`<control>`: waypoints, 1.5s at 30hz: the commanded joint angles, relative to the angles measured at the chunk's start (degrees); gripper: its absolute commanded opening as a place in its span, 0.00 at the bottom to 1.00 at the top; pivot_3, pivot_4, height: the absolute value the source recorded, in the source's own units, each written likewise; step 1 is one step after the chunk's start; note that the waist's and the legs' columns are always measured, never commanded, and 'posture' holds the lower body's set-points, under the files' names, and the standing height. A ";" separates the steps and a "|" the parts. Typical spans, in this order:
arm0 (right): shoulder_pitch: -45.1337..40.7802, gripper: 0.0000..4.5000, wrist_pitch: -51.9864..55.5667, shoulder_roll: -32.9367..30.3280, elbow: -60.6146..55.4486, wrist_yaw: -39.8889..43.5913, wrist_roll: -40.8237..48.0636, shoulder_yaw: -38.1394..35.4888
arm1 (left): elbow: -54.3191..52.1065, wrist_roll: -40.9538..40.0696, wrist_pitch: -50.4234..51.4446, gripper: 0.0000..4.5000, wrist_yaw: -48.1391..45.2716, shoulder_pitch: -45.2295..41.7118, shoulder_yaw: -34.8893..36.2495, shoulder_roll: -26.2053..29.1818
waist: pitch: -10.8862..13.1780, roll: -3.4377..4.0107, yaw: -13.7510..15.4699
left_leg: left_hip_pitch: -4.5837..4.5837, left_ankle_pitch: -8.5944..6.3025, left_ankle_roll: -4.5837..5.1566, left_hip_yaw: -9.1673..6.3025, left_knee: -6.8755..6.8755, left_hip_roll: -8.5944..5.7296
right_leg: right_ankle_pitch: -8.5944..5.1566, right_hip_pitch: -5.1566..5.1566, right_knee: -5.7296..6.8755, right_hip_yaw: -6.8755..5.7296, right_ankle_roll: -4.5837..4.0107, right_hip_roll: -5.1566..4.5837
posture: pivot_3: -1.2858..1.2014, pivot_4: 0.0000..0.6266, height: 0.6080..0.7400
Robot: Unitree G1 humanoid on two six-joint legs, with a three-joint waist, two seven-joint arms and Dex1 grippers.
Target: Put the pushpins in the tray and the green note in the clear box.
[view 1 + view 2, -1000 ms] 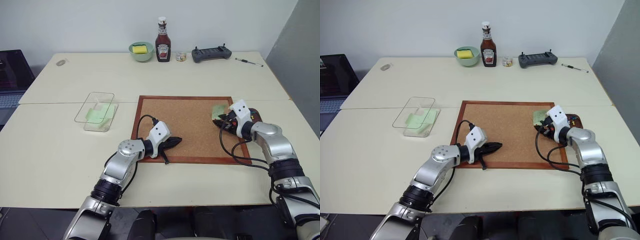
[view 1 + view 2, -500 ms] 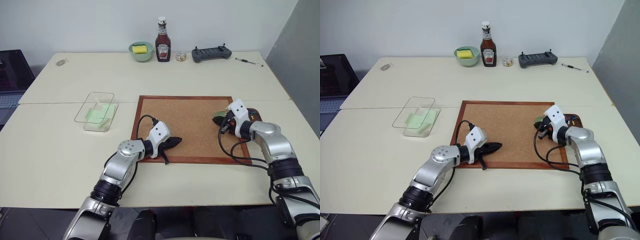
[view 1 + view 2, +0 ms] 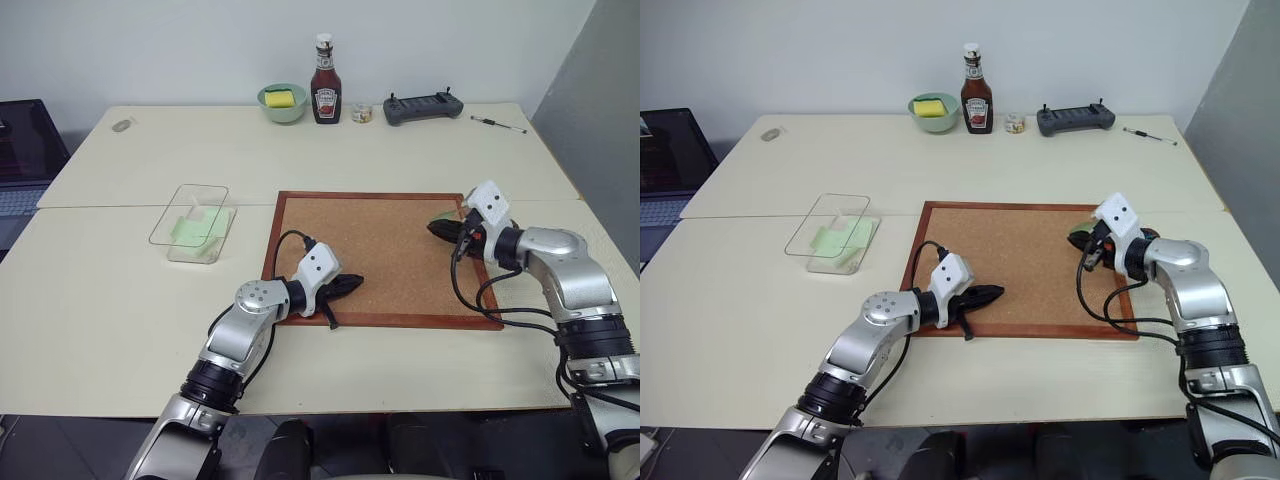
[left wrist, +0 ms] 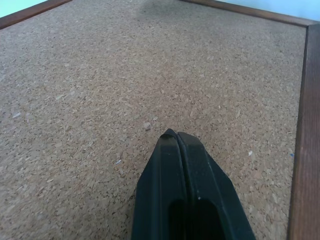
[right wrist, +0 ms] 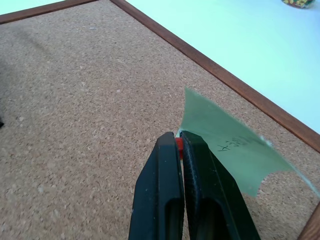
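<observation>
Pinching a red pushpin (image 5: 178, 145) between its closed fingers, the right gripper (image 5: 178, 137) hangs over the right side of the corkboard (image 3: 370, 250), the green note (image 5: 227, 145) hanging from the pin with illegible handwriting on it. Closed on nothing, the left gripper (image 3: 352, 282) rests over the board's near left. On the table (image 3: 120, 300), the clear box (image 3: 195, 222) lies left; at the far edge stands a ketchup bottle (image 3: 325, 92).
</observation>
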 commanded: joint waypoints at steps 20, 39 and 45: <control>1.06 0.00 -3.77 -1.54 -11.13 2.37 -4.20 5.37 | 0.98 -3.60 -2.05 0.86 1.11 -13.49 1.98 -6.86 | 0.08 -0.11 0.39 | -0.19 0.01 -0.02 -0.02 0.06 -0.02 | 0.00 -0.12 -0.04 -0.04 0.00 -0.01 | 0.52 0.24 1.00; 0.24 0.00 -3.06 -1.20 -12.68 2.50 -4.28 6.19 | 20.70 1.60 -16.38 0.86 3.60 -23.66 2.38 -14.38 | 0.10 -0.13 0.40 | -0.37 0.02 -0.03 -0.03 0.07 -0.03 | 0.00 -0.33 -0.01 -0.05 0.00 -0.01 | 0.52 0.24 1.00; -0.07 0.00 -2.76 -1.08 -12.83 2.37 -4.27 6.25 | 26.86 5.19 -22.76 0.86 4.75 -25.59 1.08 -15.08 | 0.11 -0.14 0.41 | -0.39 0.02 -0.04 -0.03 0.07 -0.04 | 0.00 -0.35 -0.01 -0.04 0.00 -0.01 | 0.52 0.24 1.00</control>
